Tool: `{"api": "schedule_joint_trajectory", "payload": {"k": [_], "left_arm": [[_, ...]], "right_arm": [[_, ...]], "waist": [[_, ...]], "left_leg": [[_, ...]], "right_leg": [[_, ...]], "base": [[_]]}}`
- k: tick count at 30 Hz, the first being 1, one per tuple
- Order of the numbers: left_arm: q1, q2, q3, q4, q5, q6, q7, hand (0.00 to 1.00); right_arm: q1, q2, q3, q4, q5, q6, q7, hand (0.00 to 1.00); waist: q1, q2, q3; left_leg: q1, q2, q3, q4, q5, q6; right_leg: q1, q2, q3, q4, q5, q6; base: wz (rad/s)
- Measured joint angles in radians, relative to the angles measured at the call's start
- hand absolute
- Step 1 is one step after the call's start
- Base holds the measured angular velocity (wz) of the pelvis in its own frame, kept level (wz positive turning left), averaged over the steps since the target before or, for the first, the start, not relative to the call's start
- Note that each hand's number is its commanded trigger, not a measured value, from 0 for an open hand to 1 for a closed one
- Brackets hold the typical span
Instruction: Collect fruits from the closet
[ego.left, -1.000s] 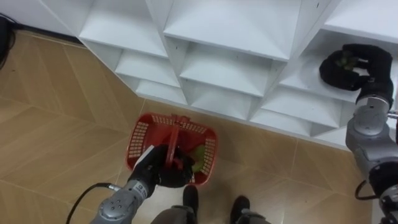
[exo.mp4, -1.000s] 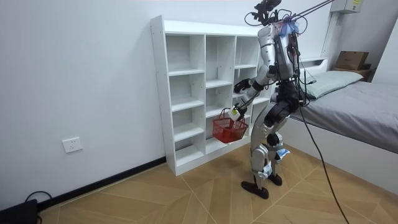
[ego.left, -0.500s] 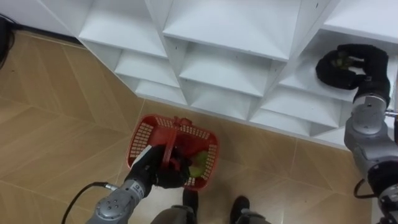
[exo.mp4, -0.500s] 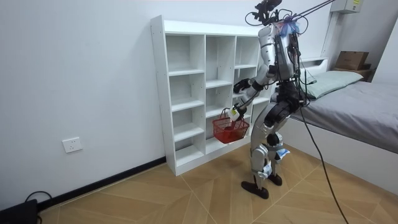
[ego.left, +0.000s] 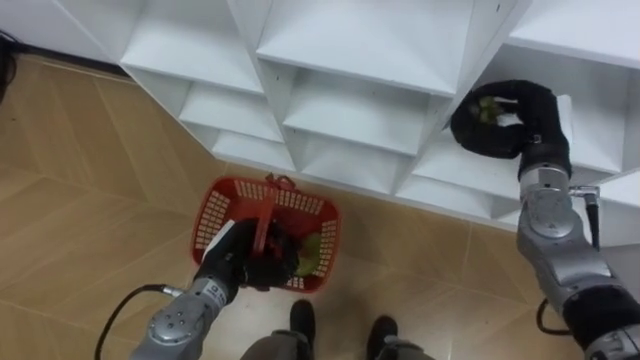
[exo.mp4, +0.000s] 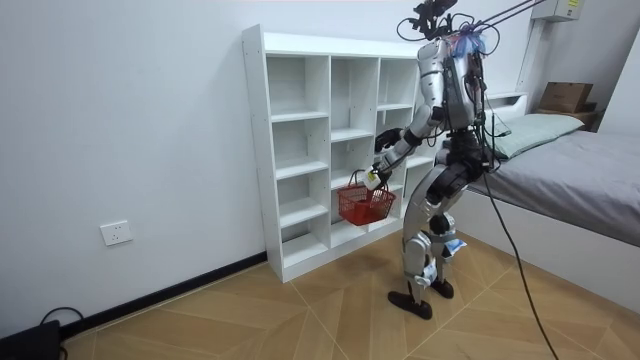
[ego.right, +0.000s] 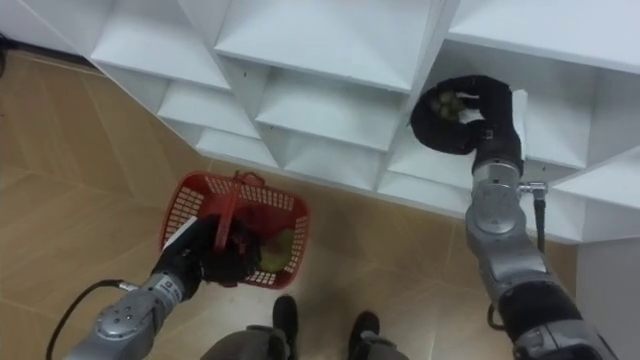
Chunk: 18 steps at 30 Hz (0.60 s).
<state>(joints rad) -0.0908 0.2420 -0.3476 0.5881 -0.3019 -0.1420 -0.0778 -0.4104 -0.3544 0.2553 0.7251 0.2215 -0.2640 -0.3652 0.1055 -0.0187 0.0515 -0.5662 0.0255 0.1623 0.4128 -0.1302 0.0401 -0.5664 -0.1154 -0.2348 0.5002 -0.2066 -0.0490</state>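
The right hand is curled round a greenish fruit at the front of a compartment of the white closet, and its dark fingers cover so much of the fruit that its kind cannot be told. The left hand is clenched on the handle of the red basket, which hangs above the floor before the shelves. Something yellow-green lies inside, half hidden behind handle and hand.

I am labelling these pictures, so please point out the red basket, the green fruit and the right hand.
red basket (ego.left: 213, 217): left eye view, on its left mesh wall.
green fruit (ego.left: 487, 108): left eye view, on its visible top.
right hand (ego.left: 535, 112): left eye view, on its back.
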Motion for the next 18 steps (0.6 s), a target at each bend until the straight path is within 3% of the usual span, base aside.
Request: {"api": "schedule_joint_trajectory", "payload": {"k": [6, 9, 11, 18], "left_arm": [[0.009, -0.001, 0.011, 0.0, 0.001, -0.003, -0.002, 1.0], [0.016, -0.02, 0.014, -0.006, 0.001, -0.003, -0.002, 1.0], [0.017, -0.032, 0.013, -0.021, 0.001, -0.008, -0.001, 1.0], [0.046, -0.033, 0.013, -0.048, 0.0, -0.031, 0.004, 1.0]], "right_arm": [[0.092, 0.018, -0.002, -0.118, -0.001, 0.002, 0.03, 1.0], [0.133, 0.037, -0.002, -0.166, -0.053, 0.002, 0.064, 1.0], [0.163, 0.045, 0.014, -0.217, -0.077, 0.001, 0.097, 1.0], [0.223, 0.059, 0.045, -0.309, -0.073, -0.005, 0.152, 1.0]], "waist": [[-0.009, 0.029, -0.021], [-0.023, 0.046, -0.0347], [-0.025, 0.048, -0.0356], [-0.024, 0.049, -0.0363]], "left_leg": [[0.026, 0.014, 0.002, 0.002, -0.002, -0.004], [0.041, 0.02, 0.001, -0.002, 0.0, -0.008], [0.052, 0.023, 0.002, -0.007, 0.002, -0.012], [0.064, 0.034, 0.003, -0.029, 0.013, -0.024]], "right_leg": [[0.033, 0.016, 0.0, -0.019, 0.012, -0.006], [0.051, 0.025, 0.001, -0.034, 0.019, -0.01], [0.058, 0.032, 0.009, -0.038, 0.024, -0.013], [0.07, 0.05, 0.014, -0.073, 0.044, -0.023]], "base": [[-0.04], [-0.05], [-0.11], [-0.07]]}}
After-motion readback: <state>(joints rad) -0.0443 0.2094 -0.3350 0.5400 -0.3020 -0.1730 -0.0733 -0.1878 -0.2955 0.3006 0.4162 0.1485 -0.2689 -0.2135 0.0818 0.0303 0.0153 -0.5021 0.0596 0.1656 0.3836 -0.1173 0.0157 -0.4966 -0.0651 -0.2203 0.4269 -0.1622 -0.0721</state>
